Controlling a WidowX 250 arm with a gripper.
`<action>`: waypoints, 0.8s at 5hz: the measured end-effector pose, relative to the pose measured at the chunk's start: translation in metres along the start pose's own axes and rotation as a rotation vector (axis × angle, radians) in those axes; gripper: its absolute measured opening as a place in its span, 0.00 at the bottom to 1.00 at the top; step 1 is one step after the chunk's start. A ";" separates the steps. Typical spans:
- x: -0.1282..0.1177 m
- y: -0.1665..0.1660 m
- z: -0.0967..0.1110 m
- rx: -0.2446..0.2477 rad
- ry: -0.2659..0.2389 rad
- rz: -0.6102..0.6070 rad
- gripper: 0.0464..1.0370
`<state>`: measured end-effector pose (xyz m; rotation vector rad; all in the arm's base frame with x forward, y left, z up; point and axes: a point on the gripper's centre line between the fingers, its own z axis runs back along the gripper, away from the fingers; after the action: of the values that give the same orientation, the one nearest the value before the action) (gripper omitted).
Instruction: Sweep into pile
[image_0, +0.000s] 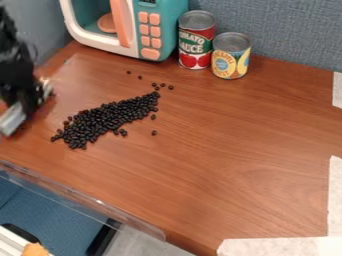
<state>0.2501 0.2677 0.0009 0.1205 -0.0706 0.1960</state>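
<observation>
Toward nine o'clock, black beans (107, 119): mostly one long heap; strays (171, 87) toward its one o'clock need gathering.
Nine-o'clock edge, hand (28, 106): wide or narrow, cannot tell.

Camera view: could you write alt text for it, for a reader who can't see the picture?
Small black beans lie in a slanting elongated heap on a wooden table, with several strays around it. A black robot arm is at the left edge; a toy microwave and two cans stand behind.
</observation>
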 end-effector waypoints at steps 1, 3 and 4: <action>-0.009 -0.002 -0.005 0.031 -0.005 0.035 0.34; -0.032 -0.029 -0.002 0.010 0.029 0.174 0.34; -0.042 -0.056 0.002 -0.009 0.069 0.224 0.34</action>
<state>0.2201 0.2047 -0.0066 0.0971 -0.0164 0.4237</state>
